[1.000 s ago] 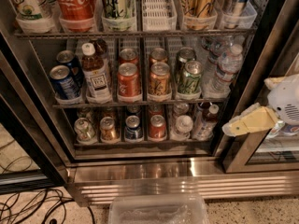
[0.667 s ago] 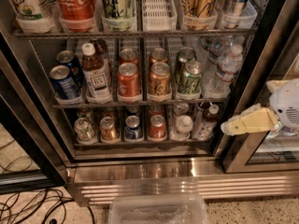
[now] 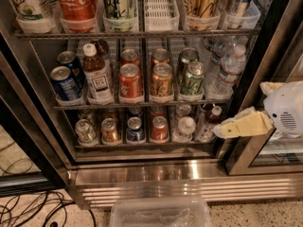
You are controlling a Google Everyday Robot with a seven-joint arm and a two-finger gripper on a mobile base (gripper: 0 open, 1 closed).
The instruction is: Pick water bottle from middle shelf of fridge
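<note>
The fridge [image 3: 189,181] stands open in front of me with several wire shelves. On the middle shelf [image 3: 142,104], the water bottle [image 3: 229,72] stands upright at the far right, clear and ribbed with a white cap. A second clear bottle stands behind it. My gripper [image 3: 222,129] is at the right, outside the fridge. It is below the water bottle, level with the bottom shelf, and points left. It holds nothing that I can see.
A brown tea bottle [image 3: 97,77] and soda cans [image 3: 162,82] fill the rest of the middle shelf. Soda cans stand on the rack above and small cans below. The door frame [image 3: 265,56] is right of the water bottle. A clear bin [image 3: 161,214] and cables [image 3: 33,209] lie on the floor.
My gripper has edged slightly to the left. Nothing in the fridge has moved.
</note>
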